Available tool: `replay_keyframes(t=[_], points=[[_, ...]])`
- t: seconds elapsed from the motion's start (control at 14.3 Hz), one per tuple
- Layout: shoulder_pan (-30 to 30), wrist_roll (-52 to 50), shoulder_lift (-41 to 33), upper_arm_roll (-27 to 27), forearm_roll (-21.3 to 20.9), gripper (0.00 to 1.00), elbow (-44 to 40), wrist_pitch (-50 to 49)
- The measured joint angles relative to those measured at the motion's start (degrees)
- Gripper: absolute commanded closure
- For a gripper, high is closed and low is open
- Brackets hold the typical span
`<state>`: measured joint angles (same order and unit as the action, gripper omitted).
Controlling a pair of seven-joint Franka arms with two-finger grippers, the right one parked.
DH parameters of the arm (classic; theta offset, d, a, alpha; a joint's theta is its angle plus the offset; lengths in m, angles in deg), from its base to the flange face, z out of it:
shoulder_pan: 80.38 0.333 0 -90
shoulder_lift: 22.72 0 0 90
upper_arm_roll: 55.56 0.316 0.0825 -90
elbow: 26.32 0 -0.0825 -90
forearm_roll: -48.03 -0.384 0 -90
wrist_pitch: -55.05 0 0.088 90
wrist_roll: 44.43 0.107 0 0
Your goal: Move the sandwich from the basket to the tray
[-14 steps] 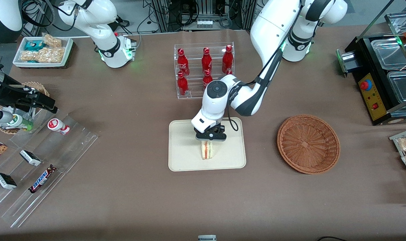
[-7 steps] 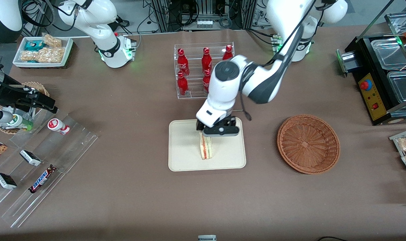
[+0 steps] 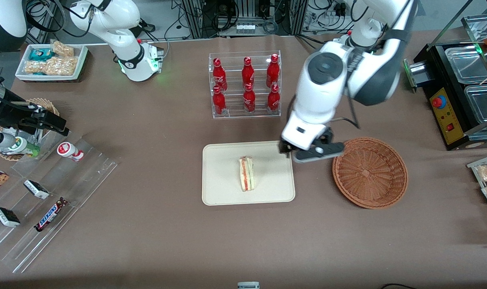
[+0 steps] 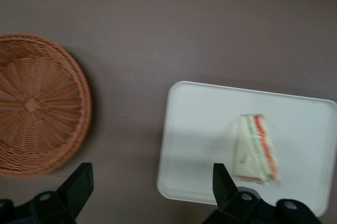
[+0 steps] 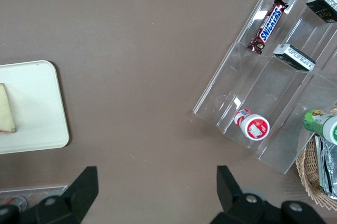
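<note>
The sandwich (image 3: 246, 179) stands on its edge in the middle of the cream tray (image 3: 219, 192), its red and green filling showing. It also shows in the left wrist view (image 4: 256, 150) on the tray (image 4: 200, 129). The brown wicker basket (image 3: 370, 172) is empty and sits beside the tray toward the working arm's end; it also shows in the left wrist view (image 4: 39, 105). My left gripper (image 3: 309, 152) is open and empty, raised above the table between the tray's corner and the basket. Its fingers (image 4: 79, 182) stand wide apart.
A clear rack of red cola bottles (image 3: 245, 84) stands farther from the front camera than the tray. Clear acrylic racks with snacks (image 3: 47, 192) lie toward the parked arm's end. A black appliance (image 3: 456, 92) stands toward the working arm's end.
My left gripper let go of the sandwich, rose and moved off the tray toward the basket. The sandwich stays standing on the tray.
</note>
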<state>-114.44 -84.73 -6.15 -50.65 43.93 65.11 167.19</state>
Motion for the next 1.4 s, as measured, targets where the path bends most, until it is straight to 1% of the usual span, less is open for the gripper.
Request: replay_keyframes(t=[0.21,0.49,0.77,1.19,1.4], points=[[6.4,7.0,-2.0,0.2,0.0,0.0,2.2,-2.1],[15.1,18.9,-6.4,0.3,0.2,0.0,2.8,-8.2],[22.5,29.7,-10.4,0.3,1.5,0.0,2.9,-13.3],[27.5,41.1,-17.0,-0.3,3.2,0.0,2.9,-22.9],[28.1,43.3,-19.0,-0.3,3.3,0.0,2.9,-24.8]])
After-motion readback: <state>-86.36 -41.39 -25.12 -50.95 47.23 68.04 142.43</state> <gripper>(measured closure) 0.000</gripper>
